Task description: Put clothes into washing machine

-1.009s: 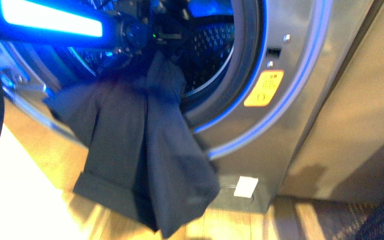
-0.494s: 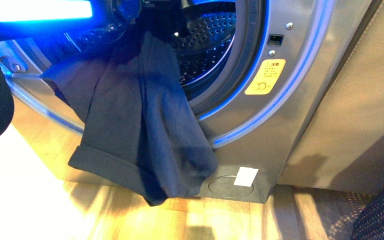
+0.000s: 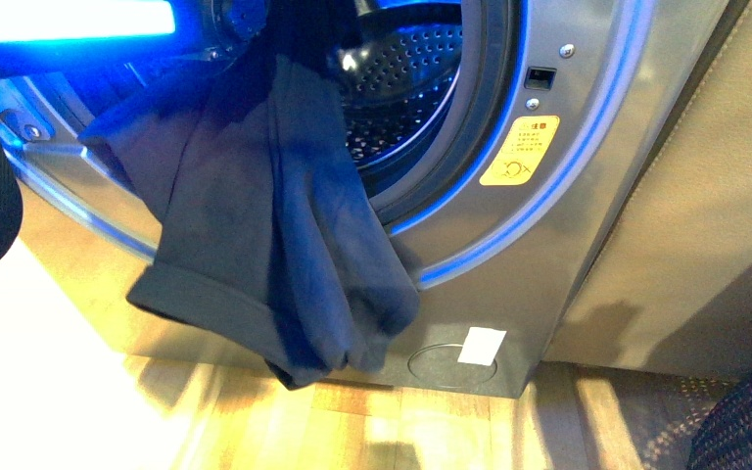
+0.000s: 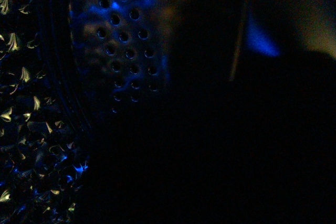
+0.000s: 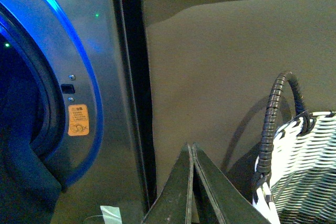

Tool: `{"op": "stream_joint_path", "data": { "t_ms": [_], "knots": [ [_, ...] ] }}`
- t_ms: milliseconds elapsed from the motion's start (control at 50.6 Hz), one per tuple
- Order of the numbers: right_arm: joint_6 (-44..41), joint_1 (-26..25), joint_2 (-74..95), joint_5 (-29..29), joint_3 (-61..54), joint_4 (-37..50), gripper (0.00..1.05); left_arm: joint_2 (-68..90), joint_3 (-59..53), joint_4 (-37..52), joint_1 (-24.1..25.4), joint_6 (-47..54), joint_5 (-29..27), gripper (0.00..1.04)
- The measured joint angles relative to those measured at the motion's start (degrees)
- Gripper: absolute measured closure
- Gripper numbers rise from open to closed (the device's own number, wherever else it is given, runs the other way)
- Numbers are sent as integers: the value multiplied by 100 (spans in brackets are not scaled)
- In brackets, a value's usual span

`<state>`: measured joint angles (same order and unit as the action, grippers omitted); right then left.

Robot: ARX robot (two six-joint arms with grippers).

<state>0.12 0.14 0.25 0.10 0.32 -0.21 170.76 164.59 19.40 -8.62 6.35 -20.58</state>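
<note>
The clothes [image 3: 264, 225], a dark charcoal garment, hang out of the round port of the silver-grey washing machine [image 3: 587, 127] and drape down over its front towards the floor. The top of the garment goes up into the port, where my left arm with its blue light reaches in; the left gripper itself is hidden there, shut on the clothes. The perforated steel drum [image 3: 401, 88] shows behind the garment. The left wrist view is nearly black; only drum holes [image 4: 123, 40] show. My right gripper [image 5: 191, 148] is shut and empty, off to the machine's right side.
An orange sticker [image 3: 519, 150] sits right of the port and shows in the right wrist view [image 5: 78, 119] too. A grey-brown panel [image 5: 220, 66] stands right of the machine. A black-and-white woven basket [image 5: 299, 166] with a dark handle is beside my right gripper. The floor [image 3: 78, 392] is wood.
The garment has been lifted higher and further into the port; its hanging lower end has risen off the floor. The left arm has moved up and deeper into the drum.
</note>
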Motion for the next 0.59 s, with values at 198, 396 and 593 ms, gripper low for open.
{"op": "stream_joint_path", "data": {
  "t_ms": [198, 396, 593],
  "knots": [
    [0, 0, 0, 0, 0, 0, 102, -2, 26, -527, -11, -9, 332, 95],
    [2, 0, 0, 0, 0, 0, 102, -2, 55, -1145, -9, -229, 490, 64],
    [0, 0, 0, 0, 0, 0, 102, -667, -1423, -1123, -13, -505, 632, 29]
  ]
}}
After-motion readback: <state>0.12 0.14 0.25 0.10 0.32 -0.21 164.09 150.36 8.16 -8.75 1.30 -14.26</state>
